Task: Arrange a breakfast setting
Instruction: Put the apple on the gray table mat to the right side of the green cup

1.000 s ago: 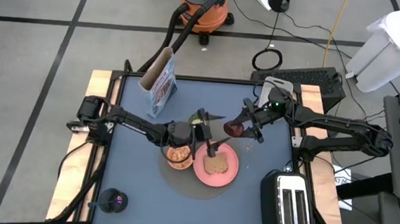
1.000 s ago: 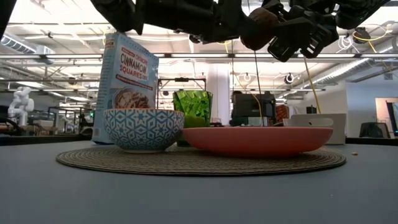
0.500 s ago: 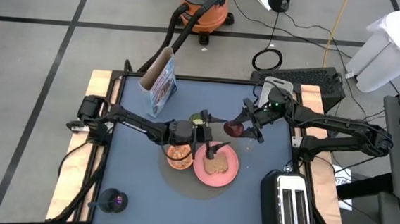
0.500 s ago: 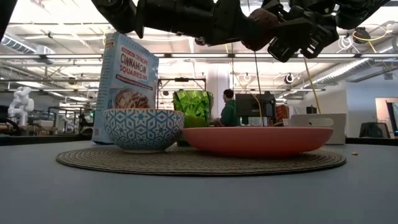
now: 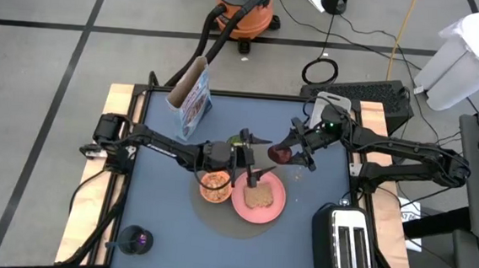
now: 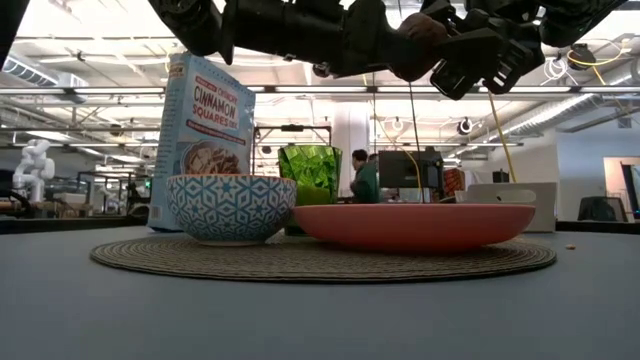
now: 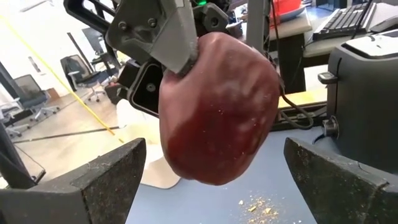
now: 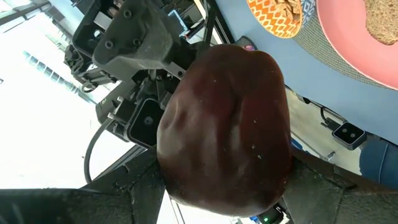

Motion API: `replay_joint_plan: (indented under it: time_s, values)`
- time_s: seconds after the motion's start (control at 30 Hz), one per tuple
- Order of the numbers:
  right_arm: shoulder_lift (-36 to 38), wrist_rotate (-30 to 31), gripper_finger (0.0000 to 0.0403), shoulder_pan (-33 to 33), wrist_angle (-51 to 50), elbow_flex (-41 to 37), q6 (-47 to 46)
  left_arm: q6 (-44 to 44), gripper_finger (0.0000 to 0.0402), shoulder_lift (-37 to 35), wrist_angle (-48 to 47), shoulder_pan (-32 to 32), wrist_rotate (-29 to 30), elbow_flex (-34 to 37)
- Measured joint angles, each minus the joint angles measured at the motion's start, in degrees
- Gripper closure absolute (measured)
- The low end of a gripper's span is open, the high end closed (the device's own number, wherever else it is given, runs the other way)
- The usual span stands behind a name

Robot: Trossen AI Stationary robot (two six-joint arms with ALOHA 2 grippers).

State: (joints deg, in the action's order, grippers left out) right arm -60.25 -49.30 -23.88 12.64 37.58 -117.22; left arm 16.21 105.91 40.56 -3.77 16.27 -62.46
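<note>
High view: the right end effector (image 5: 287, 152) is clamped on the dark-red fruit (image 5: 279, 154), held in the air above the blue surface (image 5: 154, 204), just off the far right rim of the pink plate (image 5: 273, 206). The fruit is roundish with no clear long axis; in the left wrist view it (image 7: 217, 118) fills the middle of the picture, pinched from above by a pale finger (image 7: 168, 37).

The left end effector (image 5: 253, 156) faces it from the plate side, fingers spread wide: one tip (image 5: 253, 141) toward the far edge, the other (image 5: 262, 171) over the plate near the toast (image 5: 258, 197). In the left wrist view both dark fingers (image 7: 99, 180) flank the fruit with gaps on either side, so it grips nothing. The fruit lies straight ahead of it, toward the right arm, near but apart. This looks like a handover, or a set-down on the plate by the right arm.

Beside the plate on the round mat (image 5: 216, 221) sit the bowl (image 5: 214, 185) and the green cup (image 5: 237, 141), the cup close under the left wrist. The cereal box (image 5: 191, 97) stands well apart at the far left corner. The toaster (image 5: 346, 247) sits at the near right corner. Open surface lies right of the plate, beneath the fruit; crumbs dot it.

The spoon cannot be made out.
</note>
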Motion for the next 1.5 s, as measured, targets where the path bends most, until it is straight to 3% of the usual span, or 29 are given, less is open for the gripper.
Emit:
replay_joint_plan:
  time_s: [0.3,0.97,1.5]
  values:
    - [0.00,0.00,0.0144,0.00,-0.02,0.00,-0.14,0.13,0.0024,0.00,0.00,0.00,0.02,0.00]
    - [0.00,-0.04,0.0144,0.00,-0.11,0.00,-0.16,1.47,0.0165,-0.02,0.09,0.02,0.31,0.00]
    - [0.00,-0.03,0.0120,-0.02,-0.11,0.00,2.16,1.73,0.0174,-0.02,0.13,0.02,0.35,0.00]
